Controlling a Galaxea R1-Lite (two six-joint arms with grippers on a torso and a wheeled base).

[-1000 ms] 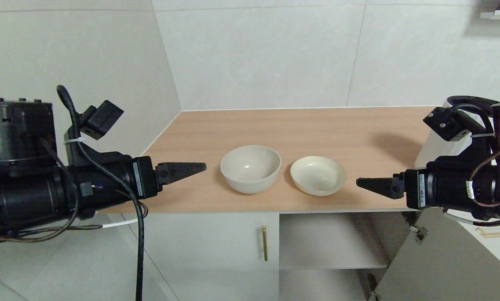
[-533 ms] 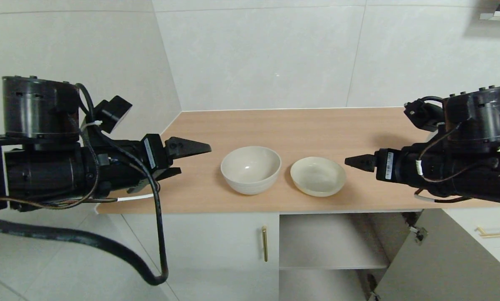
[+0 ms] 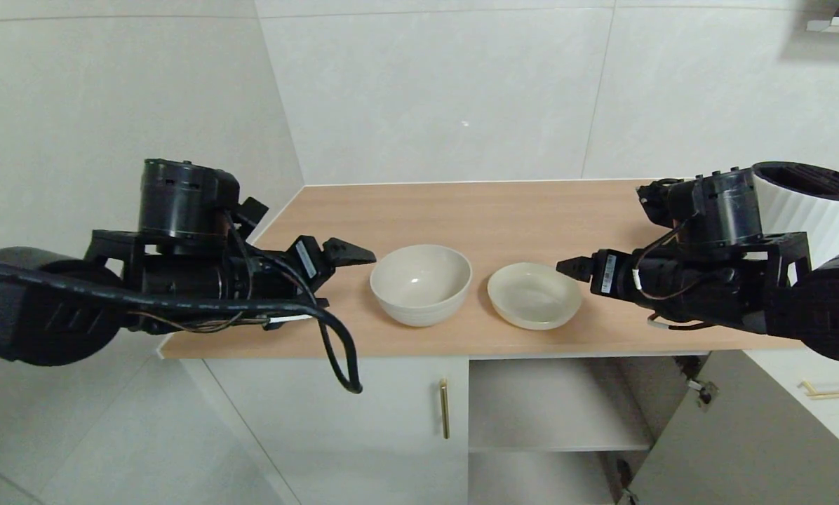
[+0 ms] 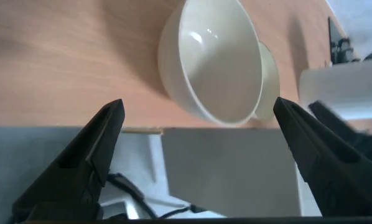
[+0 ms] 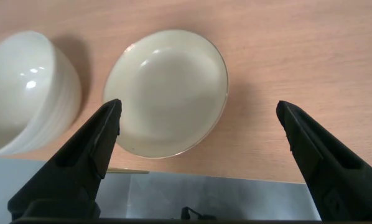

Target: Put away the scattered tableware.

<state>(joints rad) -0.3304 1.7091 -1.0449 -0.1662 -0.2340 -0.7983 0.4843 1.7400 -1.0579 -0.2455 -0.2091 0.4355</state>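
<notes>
Step in hand: approach. The left gripper (image 4: 197,107), released, is hovering at 9 o'clock of the bowl (image 3: 420,283); the right gripper (image 5: 198,106), released, at 3 o'clock of the dish (image 3: 534,294). Next, likely: rim pinches.

This is a kitchen, likely in a home. A wood-grain counter (image 3: 504,210) runs into a corner of large pale wall tiles (image 3: 433,91). Below it sit white cabinets (image 3: 363,421), one with a slim brass handle (image 3: 444,408). Beside that, another stands with its door (image 3: 707,449) swung open on a bare shelf (image 3: 553,438). A cream bowl (image 3: 421,283) and a shallow dish (image 3: 534,294) rest side by side near the counter's front edge.
</notes>
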